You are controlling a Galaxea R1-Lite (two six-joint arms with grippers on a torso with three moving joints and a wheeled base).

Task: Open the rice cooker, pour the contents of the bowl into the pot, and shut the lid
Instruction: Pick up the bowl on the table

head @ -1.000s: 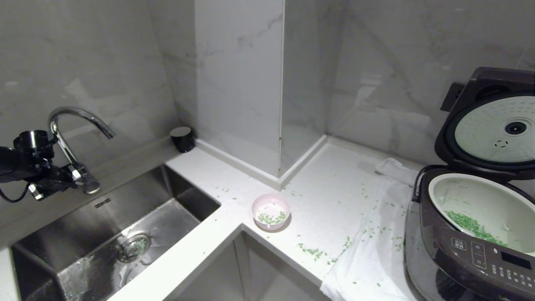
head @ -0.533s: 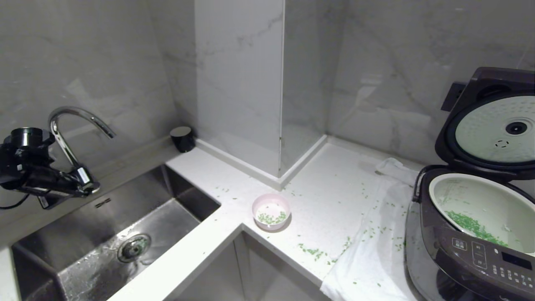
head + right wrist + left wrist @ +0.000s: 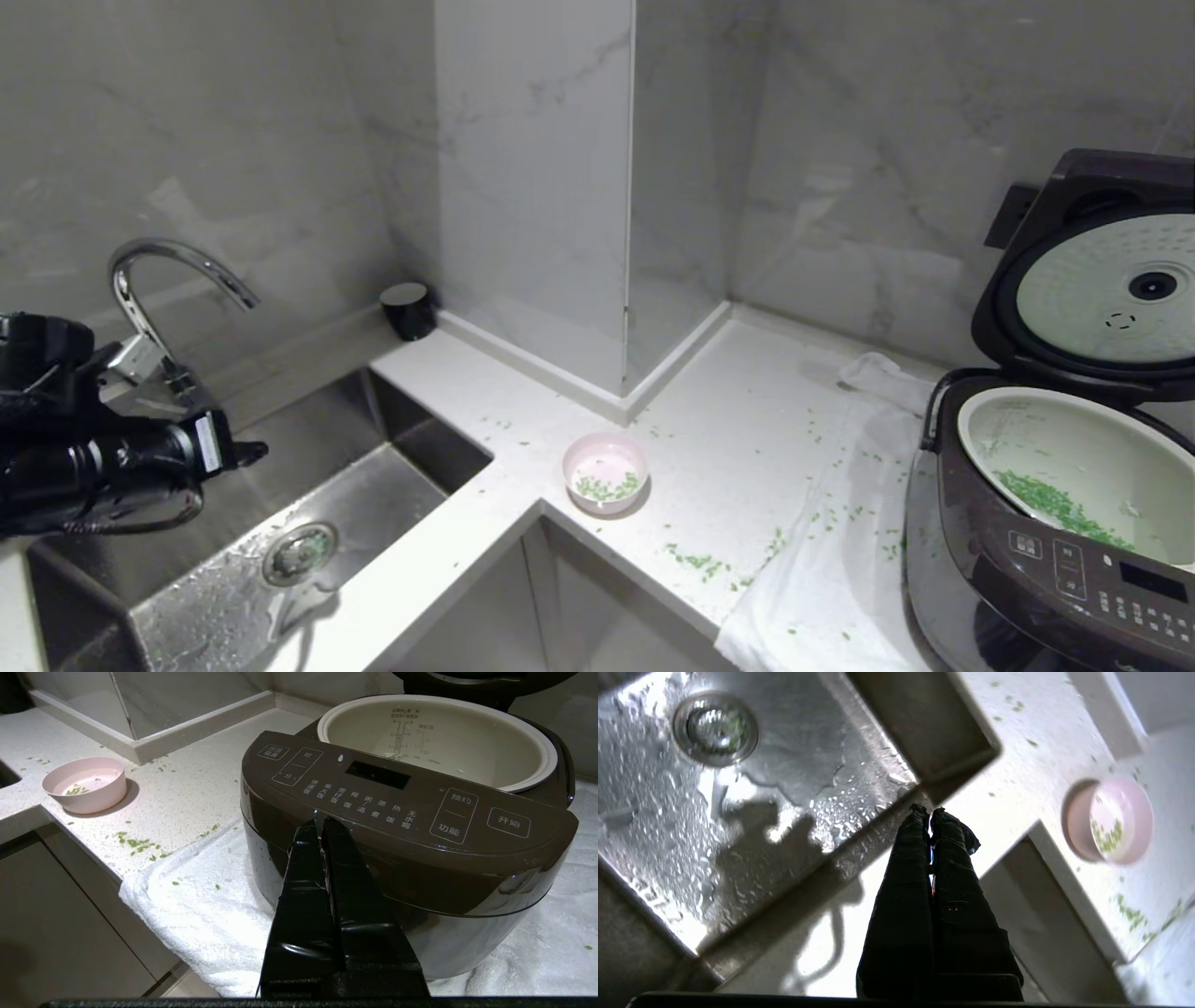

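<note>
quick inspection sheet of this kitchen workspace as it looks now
surface: white counter, green bits scattered over it.
job's things: rice cooker on a white towel, lid up; pot holds green bits; pink bowl upright near the counter corner, a few bits inside.
clutter: dark cup by the wall.
grippers: left gripper shut, empty, over the sink; right gripper shut, empty, before the cooker's panel.
cables: nothing seen.
surroundings: marble walls, faucet.
</note>
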